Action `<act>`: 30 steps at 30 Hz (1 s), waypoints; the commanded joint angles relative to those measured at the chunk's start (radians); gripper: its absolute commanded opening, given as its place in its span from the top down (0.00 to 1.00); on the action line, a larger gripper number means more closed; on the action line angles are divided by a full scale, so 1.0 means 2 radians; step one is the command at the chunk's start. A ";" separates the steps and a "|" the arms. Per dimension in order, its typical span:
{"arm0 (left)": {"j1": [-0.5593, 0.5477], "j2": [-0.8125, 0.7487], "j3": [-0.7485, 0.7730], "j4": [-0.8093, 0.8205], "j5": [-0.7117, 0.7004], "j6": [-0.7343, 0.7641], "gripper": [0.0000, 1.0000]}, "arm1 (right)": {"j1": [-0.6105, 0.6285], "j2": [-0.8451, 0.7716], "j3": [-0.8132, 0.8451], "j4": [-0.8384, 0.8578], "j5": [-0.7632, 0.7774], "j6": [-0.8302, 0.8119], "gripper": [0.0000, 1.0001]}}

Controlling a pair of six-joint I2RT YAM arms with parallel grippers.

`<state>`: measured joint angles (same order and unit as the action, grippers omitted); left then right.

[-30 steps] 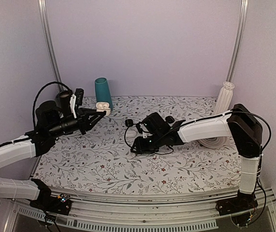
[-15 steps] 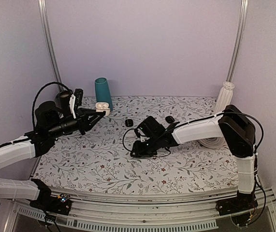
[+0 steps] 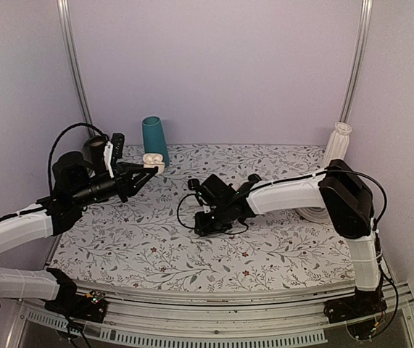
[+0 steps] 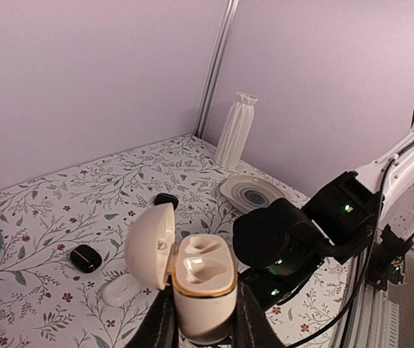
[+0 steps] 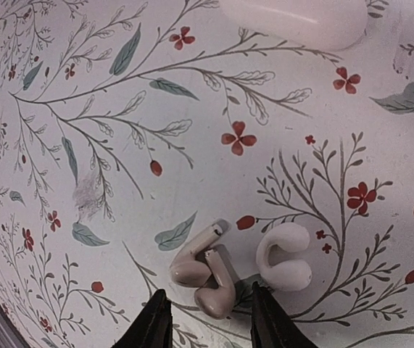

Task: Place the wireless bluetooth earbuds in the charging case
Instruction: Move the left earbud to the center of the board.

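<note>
The charging case [image 4: 203, 290] is a glossy white pebble with a gold rim. Its lid is hinged open to the left and two moulded wells face up. My left gripper [image 4: 205, 319] is shut on its body and holds it upright above the table; from above, the case [image 3: 154, 160] shows at that gripper's tip. The wireless bluetooth earbuds [image 5: 208, 274] lie on the floral table, touching, stems side by side. My right gripper [image 5: 208, 319] hangs open just over them, one finger on each side, touching neither. From above, the right gripper [image 3: 202, 220] points down at mid-table.
A white C-shaped piece [image 5: 285, 262] lies just right of the buds, and a white oblong thing [image 5: 294, 18] farther off. A teal cup [image 3: 154, 139] and a white vase [image 3: 337, 145] stand at the back. Small black lumps [image 3: 254, 178] [image 3: 193, 184] and a ringed disc [image 4: 254, 194] lie on the table.
My right arm has lowered its gripper over the buds. The left arm and the case have not moved.
</note>
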<state>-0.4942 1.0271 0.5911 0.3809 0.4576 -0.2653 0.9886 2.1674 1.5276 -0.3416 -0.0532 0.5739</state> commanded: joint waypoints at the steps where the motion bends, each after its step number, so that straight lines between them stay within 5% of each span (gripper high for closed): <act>1: 0.008 -0.006 0.001 0.002 0.001 0.000 1.00 | 0.015 0.017 0.016 -0.037 0.049 -0.033 0.62; 30: 0.012 -0.008 0.012 -0.011 0.006 -0.003 1.00 | 0.055 0.047 0.063 -0.092 0.160 -0.092 0.71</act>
<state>-0.4854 1.0271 0.5919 0.3653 0.4595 -0.2657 1.0775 2.2326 1.6306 -0.4786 0.2043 0.4175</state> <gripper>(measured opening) 0.212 0.302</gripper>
